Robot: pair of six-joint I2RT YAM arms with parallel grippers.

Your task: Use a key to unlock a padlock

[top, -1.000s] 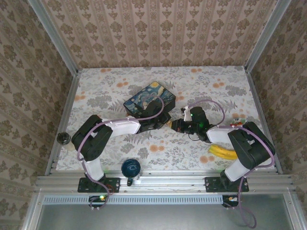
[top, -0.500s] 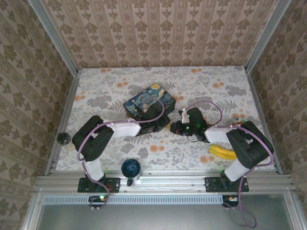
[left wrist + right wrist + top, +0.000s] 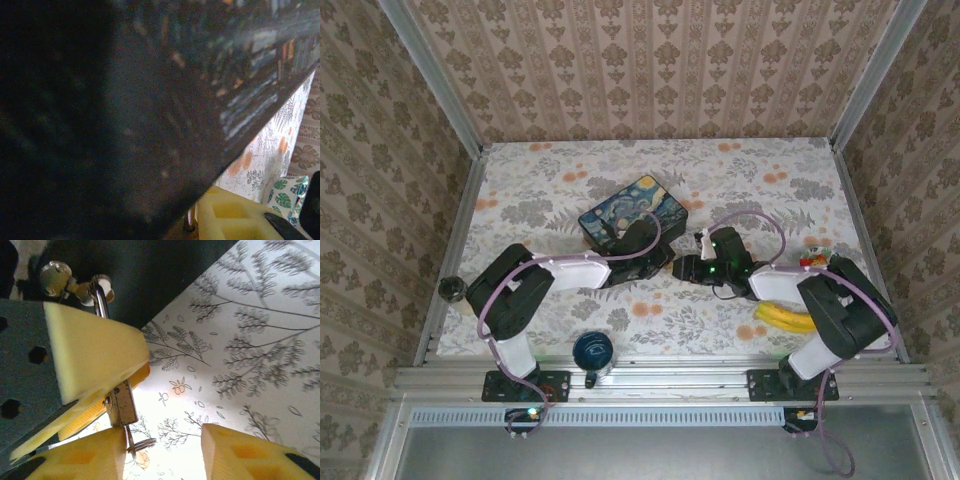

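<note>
Three papered walls [image 3: 650, 70] in a brown damask close in a bench [image 3: 760, 190] under a flowered cloth, with a metal rail [image 3: 660, 380] along its near edge. On the cloth sit a starry painted tin [image 3: 632, 212], a banana [image 3: 783, 318] by the right arm and a dark blue cup [image 3: 592, 350] at the front.

Since a second ago the tin, banana and cup have not shifted. Both wrists have only crept a little, and the right tool [image 3: 686, 268] has gone from pinched to parted.

Both arms lie low and folded inward, so their tips meet nose to nose just in front of the tin. From the right wrist, the left tool [image 3: 131, 382] is clenched on the padlock [image 3: 124, 407], its yellow pads [image 3: 90, 360] squeezing the small brassy body. The key [image 3: 129, 436] pokes from the lock's lower end, a wire ring [image 3: 142, 443] hanging off it. The right tool [image 3: 162, 450] is released, pads well apart, the key beside its left pad.
</note>
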